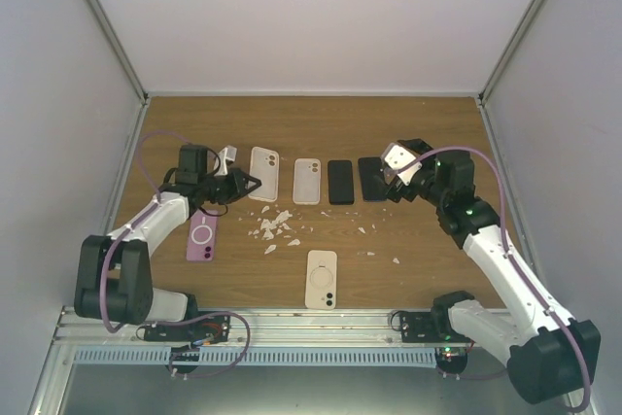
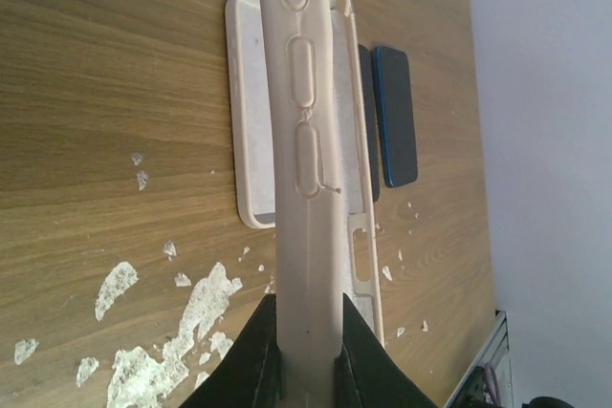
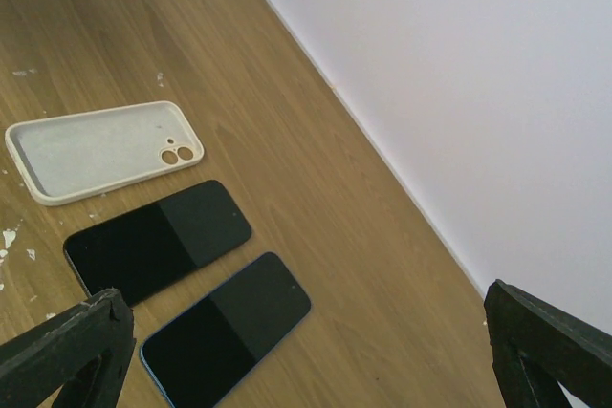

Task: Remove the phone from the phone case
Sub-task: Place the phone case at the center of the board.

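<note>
The left hand (image 2: 308, 322) pinched the beige phone case (image 2: 304, 131) by one end, edge-on above the bench (image 2: 115, 93), long axis running straight away, while the spread right hand (image 1: 394, 180) hovered well apart over two dark phones (image 3: 158, 241).

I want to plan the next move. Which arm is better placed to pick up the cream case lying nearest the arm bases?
Right. The right gripper is open and empty, while the left gripper is shut on another case. The cream case lies free.
</note>
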Controlling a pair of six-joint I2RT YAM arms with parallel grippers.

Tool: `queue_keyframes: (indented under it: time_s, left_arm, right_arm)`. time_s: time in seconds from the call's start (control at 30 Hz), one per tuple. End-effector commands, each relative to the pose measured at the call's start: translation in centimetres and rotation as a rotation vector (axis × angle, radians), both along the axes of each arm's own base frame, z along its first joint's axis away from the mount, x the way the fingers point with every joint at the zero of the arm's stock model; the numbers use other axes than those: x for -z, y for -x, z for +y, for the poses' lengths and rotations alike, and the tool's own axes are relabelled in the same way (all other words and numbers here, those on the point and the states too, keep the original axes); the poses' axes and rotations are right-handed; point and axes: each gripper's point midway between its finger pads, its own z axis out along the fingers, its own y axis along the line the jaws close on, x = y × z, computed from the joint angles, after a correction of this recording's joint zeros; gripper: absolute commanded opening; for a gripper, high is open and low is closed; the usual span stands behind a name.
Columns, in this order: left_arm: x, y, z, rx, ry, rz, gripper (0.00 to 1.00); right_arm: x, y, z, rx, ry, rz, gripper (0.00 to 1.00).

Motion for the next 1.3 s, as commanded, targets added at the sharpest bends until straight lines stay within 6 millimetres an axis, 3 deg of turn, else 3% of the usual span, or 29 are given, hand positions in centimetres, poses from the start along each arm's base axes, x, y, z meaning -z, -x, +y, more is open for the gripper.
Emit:
queue_keyframes:
  time_s: [0.0,0.43,0.87,1.0,1.07,1.27]
  left_arm:
    - [-0.1,-2.0,-0.4,-0.009,-0.01,-0.077,0.0]
    - [4.4,-4.7,-1.5,0.004,-0.034,0.026,0.0]
    - [8.6,-6.0,-1.2,-0.011,-0.084,0.126,0.07]
    - [9.2,-6.0,-0.7,-0.035,-0.114,0.147,0.16]
    - [9.3,-5.9,-0.5,-0.045,-0.121,0.154,0.26]
    - [8.4,-5.5,-0.3,-0.052,-0.126,0.154,0.45]
  right_arm:
    - [-2.4,0.0,0.1,-0.007,-0.069,-0.005,1.0]
    - [-4.9,-1.3,0.9,-0.039,-0.084,-0.009,1.0]
    - [-3.6,-1.7,1.3,-0.056,-0.068,0.029,1.0]
    - [-3.5,-1.9,1.5,-0.059,-0.075,0.038,1.0]
    - [-3.5,-1.9,1.5,-0.062,-0.078,0.042,1.0]
    - [-3.4,-1.7,1.5,-0.062,-0.078,0.042,1.0]
